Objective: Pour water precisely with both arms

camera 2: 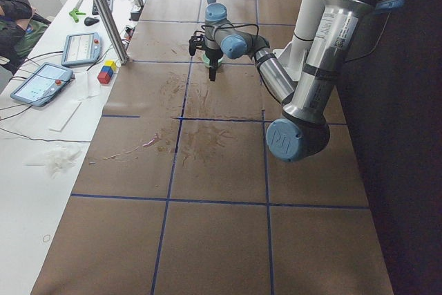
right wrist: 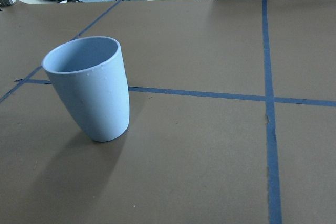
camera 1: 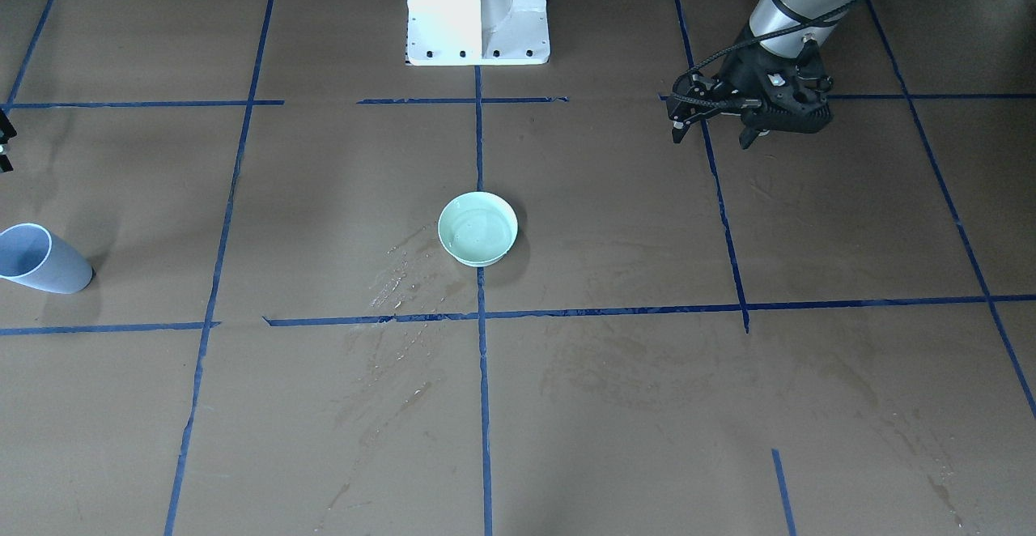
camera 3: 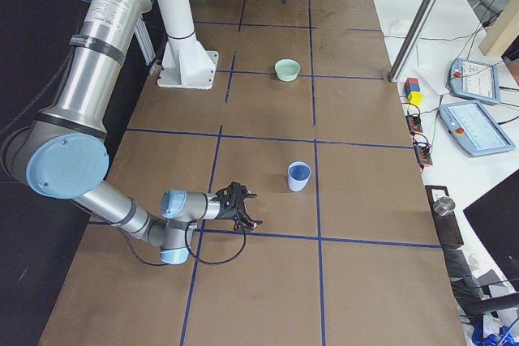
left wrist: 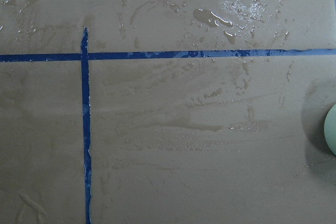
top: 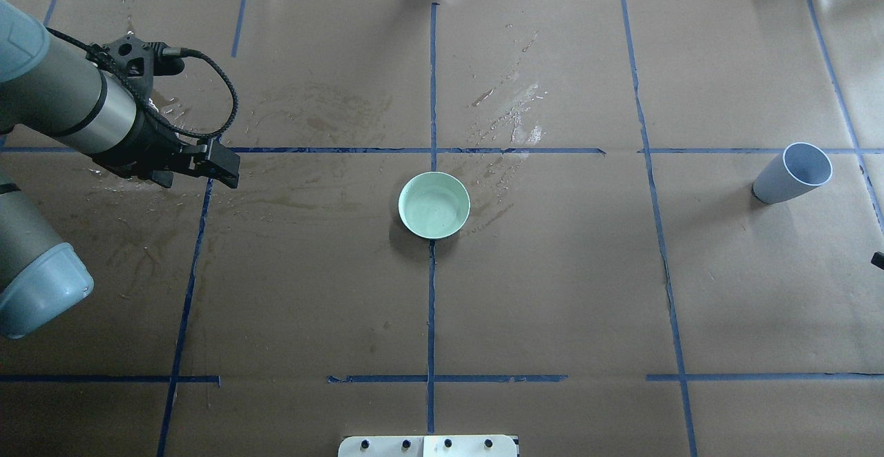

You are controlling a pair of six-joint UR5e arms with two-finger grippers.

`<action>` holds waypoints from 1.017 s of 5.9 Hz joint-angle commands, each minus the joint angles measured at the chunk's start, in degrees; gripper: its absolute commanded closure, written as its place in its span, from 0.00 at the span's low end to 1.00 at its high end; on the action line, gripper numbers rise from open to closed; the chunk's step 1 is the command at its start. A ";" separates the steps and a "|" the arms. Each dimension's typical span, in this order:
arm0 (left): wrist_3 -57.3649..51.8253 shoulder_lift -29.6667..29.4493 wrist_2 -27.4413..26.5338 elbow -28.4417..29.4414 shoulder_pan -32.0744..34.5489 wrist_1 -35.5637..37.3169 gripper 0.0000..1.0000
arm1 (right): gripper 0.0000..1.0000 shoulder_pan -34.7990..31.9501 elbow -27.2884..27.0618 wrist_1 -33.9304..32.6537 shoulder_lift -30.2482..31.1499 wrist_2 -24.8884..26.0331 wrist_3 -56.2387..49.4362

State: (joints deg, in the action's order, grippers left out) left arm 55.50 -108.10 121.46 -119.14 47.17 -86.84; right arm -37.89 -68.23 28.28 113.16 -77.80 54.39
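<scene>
Overhead exterior — brown paper (top: 311, 291), blue tape grid (top: 431, 305), spilled water (top: 519, 122)

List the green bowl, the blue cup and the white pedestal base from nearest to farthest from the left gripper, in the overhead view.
From the left gripper:
1. Green bowl, table centre.
2. White pedestal base, bottom edge.
3. Blue cup, far right.

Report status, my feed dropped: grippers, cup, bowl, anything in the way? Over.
Left gripper open, empty, apart from green bowl. Right gripper short of upright blue cup, jaws open. Water spilled beside bowl; nothing between right gripper and cup.
</scene>
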 commanded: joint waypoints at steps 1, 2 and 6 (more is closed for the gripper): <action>-0.04 -0.01 -0.17 0.13 -0.67 0.00 0.00 | 0.01 -26.99 0.21 -8.69 -5.01 -29.35 -8.89; -0.04 -0.09 -0.26 0.13 -1.02 0.00 0.00 | 0.01 -39.06 0.12 -17.29 -8.80 -41.61 -16.09; -0.04 -0.18 -0.26 0.13 -1.03 0.00 0.00 | 0.00 -51.32 -0.67 -61.81 -17.60 -58.08 -38.50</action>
State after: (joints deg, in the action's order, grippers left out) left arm 55.46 -108.26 121.20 -119.00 46.15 -86.84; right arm -89.09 -68.79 -21.43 97.49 -134.90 22.27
